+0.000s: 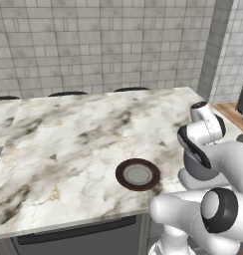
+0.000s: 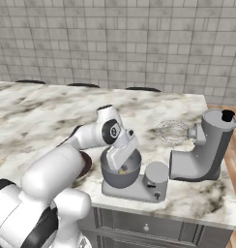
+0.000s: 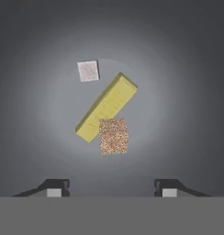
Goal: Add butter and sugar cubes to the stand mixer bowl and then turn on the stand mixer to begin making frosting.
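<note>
Hanging over the bowl (image 2: 121, 175), the tool (image 3: 108, 188) points straight down into it with its jaws spread apart and nothing between them. On the bowl's floor lies the butter (image 3: 107, 107), set diagonally. A brown cube (image 3: 114, 136) rests against the butter's lower end, overlapping it. A pale cube (image 3: 88, 70) sits just beside the butter's upper end, apart from it. The bowl stands on the flat base of the mixer (image 2: 203, 147), near the table's (image 1: 68, 134) near edge. The mixer head is tilted back, upright, with the wire whisk (image 2: 171, 131) pointing left above the table. Left of the bowl, the plate (image 1: 138, 174) sits on the table.
</note>
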Motion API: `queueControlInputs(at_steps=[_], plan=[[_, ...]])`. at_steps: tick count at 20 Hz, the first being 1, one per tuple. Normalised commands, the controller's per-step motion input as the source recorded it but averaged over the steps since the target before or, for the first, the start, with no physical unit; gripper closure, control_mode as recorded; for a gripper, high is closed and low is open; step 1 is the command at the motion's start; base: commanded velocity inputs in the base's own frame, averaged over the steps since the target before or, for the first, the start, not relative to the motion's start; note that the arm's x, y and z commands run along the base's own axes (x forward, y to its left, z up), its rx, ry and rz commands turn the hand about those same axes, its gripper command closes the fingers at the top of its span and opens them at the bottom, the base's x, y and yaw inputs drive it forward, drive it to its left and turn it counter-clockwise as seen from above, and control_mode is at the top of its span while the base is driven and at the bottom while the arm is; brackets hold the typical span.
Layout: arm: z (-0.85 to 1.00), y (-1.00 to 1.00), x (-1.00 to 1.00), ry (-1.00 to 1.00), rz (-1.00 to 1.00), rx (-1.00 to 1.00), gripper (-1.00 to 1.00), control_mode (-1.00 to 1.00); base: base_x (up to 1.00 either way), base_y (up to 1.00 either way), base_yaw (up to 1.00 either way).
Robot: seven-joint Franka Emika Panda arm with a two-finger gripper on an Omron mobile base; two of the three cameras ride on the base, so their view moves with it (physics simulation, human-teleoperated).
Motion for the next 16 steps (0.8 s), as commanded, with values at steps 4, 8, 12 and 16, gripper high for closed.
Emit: queueControlInputs(at_steps=[4,8,12,16], plan=[[0.12,0.0,-0.1,-0.07,0.0,0.01,-1.0,-1.0,0.0,0.0,0.0],[0.58,0.04,-0.5,-0.21,0.0,-0.01,-1.0,-1.0,0.0,0.0,0.0],[0.42,0.25,-0.61,-0.22,0.0,0.0,-1.0,-1.0,0.0,0.0,0.0],[0.08,0.33,-0.65,-0.2,-0.03,0.0,-1.0,-1.0,0.0,0.0,0.0]])
